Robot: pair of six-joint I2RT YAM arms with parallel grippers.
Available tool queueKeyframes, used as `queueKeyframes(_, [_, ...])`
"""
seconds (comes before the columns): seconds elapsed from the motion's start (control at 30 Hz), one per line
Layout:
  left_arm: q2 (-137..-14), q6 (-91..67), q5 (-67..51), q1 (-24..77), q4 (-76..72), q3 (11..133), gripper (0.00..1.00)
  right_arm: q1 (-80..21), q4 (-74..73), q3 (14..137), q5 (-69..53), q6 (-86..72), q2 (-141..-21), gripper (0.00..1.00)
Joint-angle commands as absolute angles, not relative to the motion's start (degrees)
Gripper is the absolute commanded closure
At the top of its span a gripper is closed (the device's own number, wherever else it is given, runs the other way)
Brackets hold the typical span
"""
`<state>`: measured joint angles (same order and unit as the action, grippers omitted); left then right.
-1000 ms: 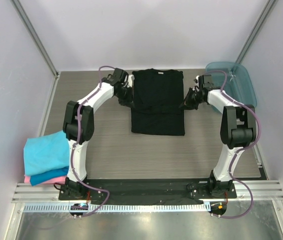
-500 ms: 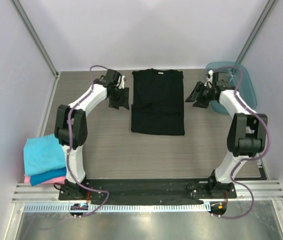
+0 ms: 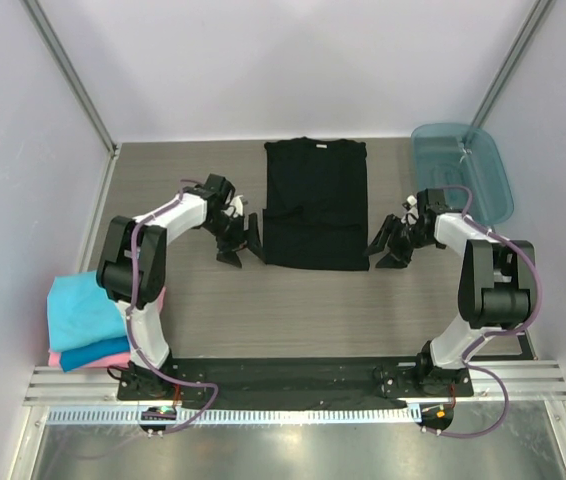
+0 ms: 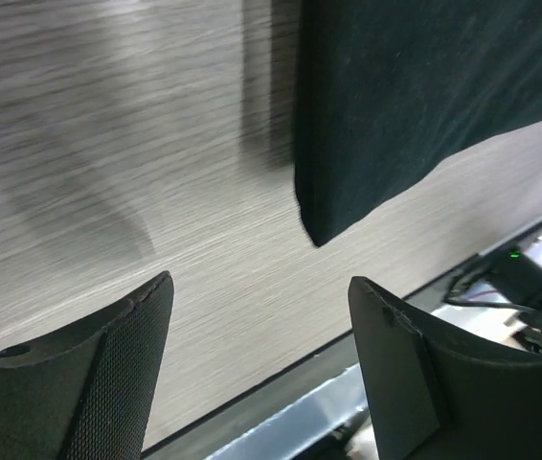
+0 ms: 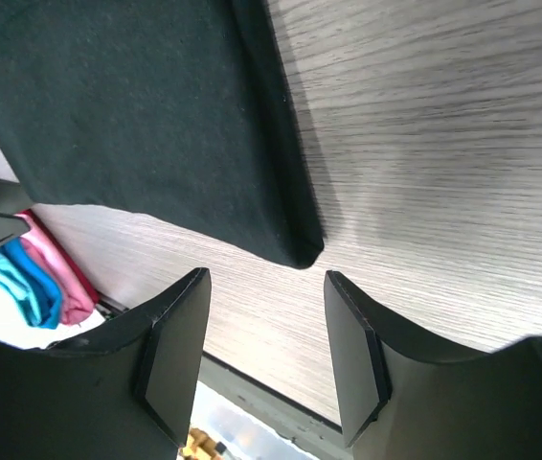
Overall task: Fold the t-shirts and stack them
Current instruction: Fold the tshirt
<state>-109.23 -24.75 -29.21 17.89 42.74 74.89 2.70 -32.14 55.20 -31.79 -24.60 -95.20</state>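
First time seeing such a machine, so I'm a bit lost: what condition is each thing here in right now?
black t-shirt: sides folded in, lying flat, not yet stacked.
folded t-shirts: stacked at near left, turquoise on top.
teal tray: lying flat at far right.
left gripper: open, holding nothing.
right gripper: open, holding nothing.

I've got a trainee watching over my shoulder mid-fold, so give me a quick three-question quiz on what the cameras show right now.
1. True or false: the left hand is shut on the black shirt.
2. Where is the tray? A) at the far right of the table B) beside the left arm's base C) under the black shirt
3. Fill in: the top shirt of the folded stack is ____.

Key: 1 false, it is open and empty; 2 A; 3 turquoise.
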Motion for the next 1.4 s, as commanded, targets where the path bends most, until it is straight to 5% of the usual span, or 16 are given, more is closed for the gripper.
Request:
queueKeyframes(0.0, [-109.9,-28.2,-34.6,17.9,38.1,75.5,0.25,2.7,-29.7,53.9,-34.3,-27.3,-94.7,0.44])
queueKeyframes(0.37, [-117.2,-30.5,-37.0,19.3,35.9,78.7,0.32,2.7,-24.2,48.9,-35.0,-31.2,-96.0,0.45])
queueKeyframes(0.8, [-118.3,-32.3,-37.2,20.2,34.6,76.9,0.58,2.7,-20.5,50.6,-34.2,-33.6,-100.8,0.57])
queueKeyframes(1.0, [-117.7,-33.3,-38.1,20.2,34.2,76.5,0.85,2.7,-18.7,49.4,-33.3,-34.2,-100.1,0.78])
queueKeyframes(1.1, [-116.2,-33.0,-38.3,20.2,33.8,76.5,1.0,2.7,-17.7,47.6,-33.9,-34.6,-97.9,0.99])
queueKeyframes(1.37, [-106.8,-27.5,-38.9,20.1,40.4,79.3,1.0,2.7,-19.4,44.7,-39.8,-36.7,-86.8,0.99])
